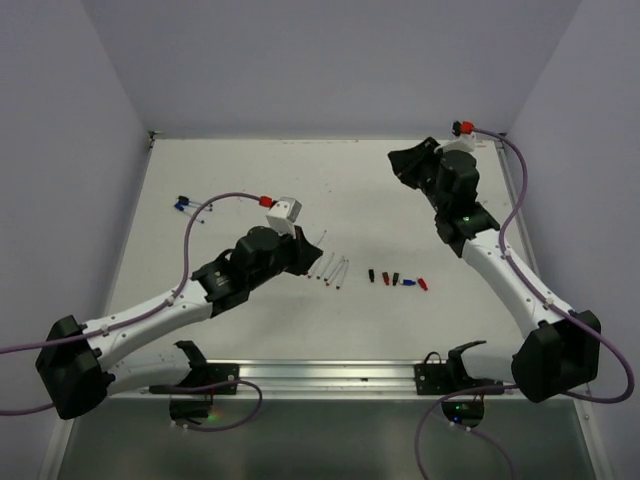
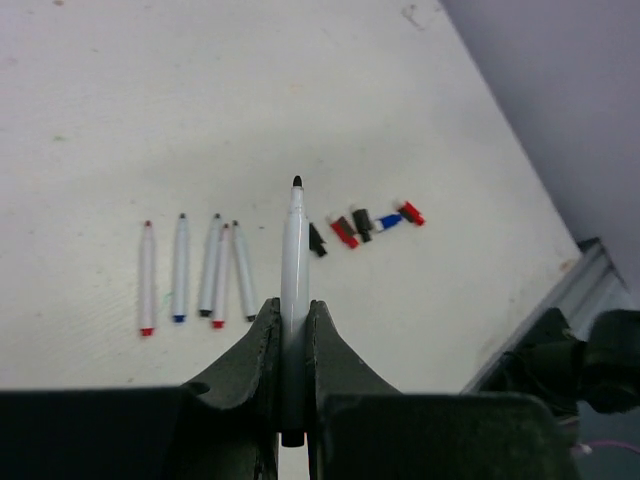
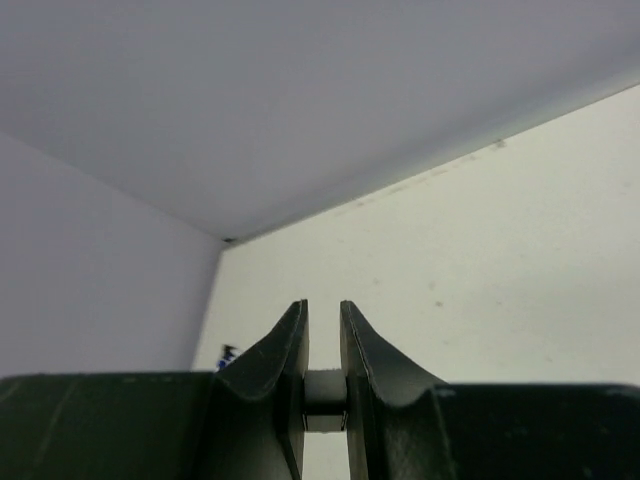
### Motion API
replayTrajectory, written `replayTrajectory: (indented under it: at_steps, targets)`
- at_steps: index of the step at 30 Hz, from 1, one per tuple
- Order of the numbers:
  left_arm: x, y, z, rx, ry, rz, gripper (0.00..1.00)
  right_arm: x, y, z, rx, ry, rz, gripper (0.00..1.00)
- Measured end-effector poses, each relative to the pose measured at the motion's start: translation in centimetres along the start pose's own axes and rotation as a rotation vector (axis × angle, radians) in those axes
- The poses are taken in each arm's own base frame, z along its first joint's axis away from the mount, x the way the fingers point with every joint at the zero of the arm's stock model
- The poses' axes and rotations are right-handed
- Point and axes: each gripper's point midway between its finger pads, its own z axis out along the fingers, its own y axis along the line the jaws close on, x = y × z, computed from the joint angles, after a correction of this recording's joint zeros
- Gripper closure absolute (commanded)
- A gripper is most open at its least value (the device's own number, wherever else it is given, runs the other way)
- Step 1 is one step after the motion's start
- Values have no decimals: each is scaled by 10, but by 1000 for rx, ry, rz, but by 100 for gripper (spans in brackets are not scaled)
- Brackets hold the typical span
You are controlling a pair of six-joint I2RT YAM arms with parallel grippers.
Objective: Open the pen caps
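My left gripper [image 1: 313,252] [image 2: 292,306] is shut on a white pen [image 2: 295,250], whose bare black tip points away from the wrist, above the table. Several uncapped pens [image 2: 212,268] [image 1: 331,268] lie side by side on the table, to its left in the wrist view. Loose pen caps [image 2: 362,224] [image 1: 400,280] in black, red and blue lie in a row to the right of them. My right gripper [image 1: 402,166] [image 3: 322,306] is raised at the far right, shut on a small dark piece [image 3: 325,388] that looks like a pen cap.
Small blue-capped items [image 1: 182,204] [image 3: 227,353] lie at the far left of the table. Purple cables with red connectors [image 1: 266,200] run along both arms. A metal rail [image 1: 320,372] lines the near edge. Walls close in the left, back and right sides.
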Motion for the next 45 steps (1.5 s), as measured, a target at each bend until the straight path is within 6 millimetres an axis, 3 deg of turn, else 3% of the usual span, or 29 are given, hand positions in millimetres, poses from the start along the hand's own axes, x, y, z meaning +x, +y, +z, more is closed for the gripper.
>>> replayTrajectory:
  at_steps: [4, 10, 15, 22, 28, 34, 45]
  targets:
    - [2, 37, 20, -211, 45, 82, 100, 19, -30, -14, 162, 155, -134, 100]
    - [32, 93, 28, -438, 137, 188, 100, 62, -109, -57, 476, 424, -311, 100]
    - [41, 120, 22, -515, 126, 223, 100, 89, -162, -96, 664, 600, -385, 100]
    - [55, 152, 27, -558, 131, 195, 100, 126, -220, -148, 876, 783, -435, 100]
    - [71, 162, 39, -545, 164, 177, 100, 132, -240, -168, 975, 809, -453, 98]
    - [75, 166, 47, -522, 165, 156, 100, 134, -256, -179, 1041, 822, -470, 95]
    - [84, 174, 58, -485, 194, 117, 100, 143, -276, -181, 1079, 841, -435, 89]
